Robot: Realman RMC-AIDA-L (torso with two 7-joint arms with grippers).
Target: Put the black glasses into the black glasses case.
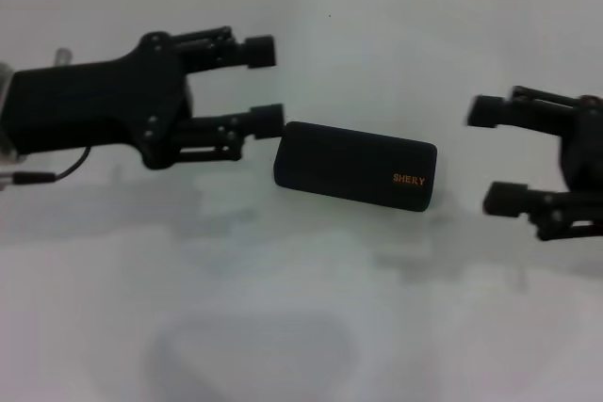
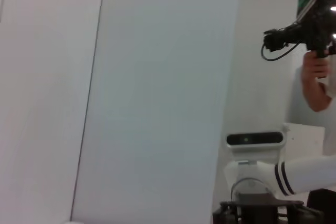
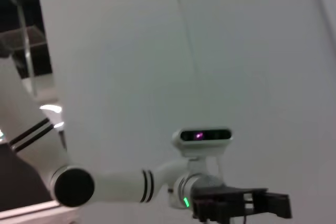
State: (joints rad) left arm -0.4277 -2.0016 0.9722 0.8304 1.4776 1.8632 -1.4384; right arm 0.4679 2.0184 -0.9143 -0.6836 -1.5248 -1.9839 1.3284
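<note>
case: the black glasses case (image 1: pixel 355 165) lies shut on the table (image 1: pixel 283 308), between our two grippers, "SHERY" end toward the right one.
glasses: the black glasses aren't visible anywhere (we judge they're likely inside the closed case, can't confirm).
left gripper (image 1: pixel 266 87): fingers apart, holding nothing, lower fingertip well above the case's left end, not touching.
right gripper (image 1: pixel 492 155): fingers spread, holding nothing, near the case's right end, not touching.
progress: we read the task as essentially done; what's left is pulling both arms clear.
</note>
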